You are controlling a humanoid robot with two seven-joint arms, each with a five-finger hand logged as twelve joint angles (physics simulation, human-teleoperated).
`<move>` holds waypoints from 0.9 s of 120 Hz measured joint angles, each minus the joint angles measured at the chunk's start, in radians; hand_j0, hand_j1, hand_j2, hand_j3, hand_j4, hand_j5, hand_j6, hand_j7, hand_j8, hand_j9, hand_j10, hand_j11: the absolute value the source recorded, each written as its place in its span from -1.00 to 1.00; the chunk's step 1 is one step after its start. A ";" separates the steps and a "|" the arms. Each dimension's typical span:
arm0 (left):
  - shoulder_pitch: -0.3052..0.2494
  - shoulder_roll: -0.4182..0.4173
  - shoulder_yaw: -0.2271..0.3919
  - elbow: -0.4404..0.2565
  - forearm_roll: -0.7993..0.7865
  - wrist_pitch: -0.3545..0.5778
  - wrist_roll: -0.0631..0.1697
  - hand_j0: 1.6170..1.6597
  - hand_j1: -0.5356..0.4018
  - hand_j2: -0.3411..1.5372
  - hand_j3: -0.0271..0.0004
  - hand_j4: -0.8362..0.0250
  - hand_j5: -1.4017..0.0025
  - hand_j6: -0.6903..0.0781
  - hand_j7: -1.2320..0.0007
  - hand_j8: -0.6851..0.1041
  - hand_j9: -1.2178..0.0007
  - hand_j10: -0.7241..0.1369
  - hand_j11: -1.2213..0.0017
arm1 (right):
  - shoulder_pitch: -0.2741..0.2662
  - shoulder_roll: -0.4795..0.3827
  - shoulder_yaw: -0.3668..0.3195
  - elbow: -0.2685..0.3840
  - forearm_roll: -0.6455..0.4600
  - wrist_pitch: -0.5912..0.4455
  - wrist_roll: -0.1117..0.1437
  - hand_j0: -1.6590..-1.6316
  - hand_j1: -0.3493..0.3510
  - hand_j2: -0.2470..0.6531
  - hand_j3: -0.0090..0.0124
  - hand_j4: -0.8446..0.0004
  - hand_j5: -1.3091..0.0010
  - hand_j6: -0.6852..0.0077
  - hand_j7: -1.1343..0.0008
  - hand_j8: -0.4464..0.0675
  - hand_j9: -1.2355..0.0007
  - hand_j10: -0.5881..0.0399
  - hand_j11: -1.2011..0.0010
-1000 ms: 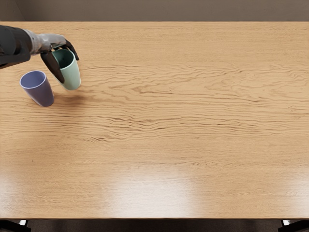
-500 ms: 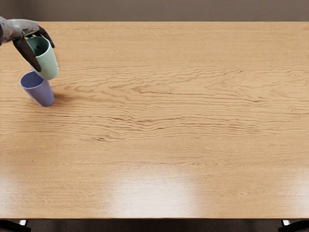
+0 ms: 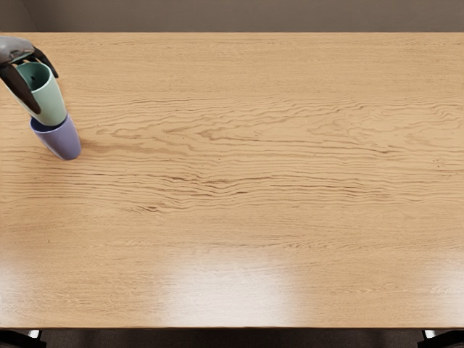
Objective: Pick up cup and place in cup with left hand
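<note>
Toward the far left of the brown wooden table (image 3: 246, 181), my left hand (image 3: 17, 51) has its fingers clamped on the mint-green tapered plastic-looking cup (image 3: 51, 102), its base at the mouth of the violet tapered plastic-looking cup (image 3: 64, 141). I judge this the placing step: align, lower, then release. Two cups, one hand, one table.

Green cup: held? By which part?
Yes: the left hand grips the green cup by its upper part, fingers on opposite sides near the rim.
</note>
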 joint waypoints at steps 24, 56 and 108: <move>0.009 -0.005 0.000 0.045 0.000 0.001 0.000 0.80 -0.29 -0.45 0.97 0.11 -0.01 0.35 -0.13 0.31 -0.17 -0.04 -0.15 | 0.001 0.000 0.000 0.000 0.000 0.000 0.000 -0.93 -1.00 -0.45 -0.16 1.00 1.00 0.98 1.00 0.74 1.00 0.87 1.00; 0.035 -0.016 -0.005 0.056 0.000 0.054 0.000 0.76 -0.26 -0.47 0.97 0.08 0.00 0.35 -0.13 0.37 -0.17 0.00 -0.16 | 0.002 0.000 0.000 0.001 0.000 0.000 0.000 -0.93 -1.00 -0.45 -0.16 1.00 1.00 0.98 1.00 0.74 1.00 0.87 1.00; 0.051 -0.043 -0.005 0.069 -0.007 0.054 0.000 0.73 -0.31 -0.45 0.97 0.14 -0.03 0.44 -0.17 0.41 -0.21 0.00 -0.17 | 0.002 0.000 0.000 0.001 0.000 0.000 0.000 -0.93 -1.00 -0.45 -0.16 1.00 1.00 0.98 1.00 0.74 1.00 0.87 1.00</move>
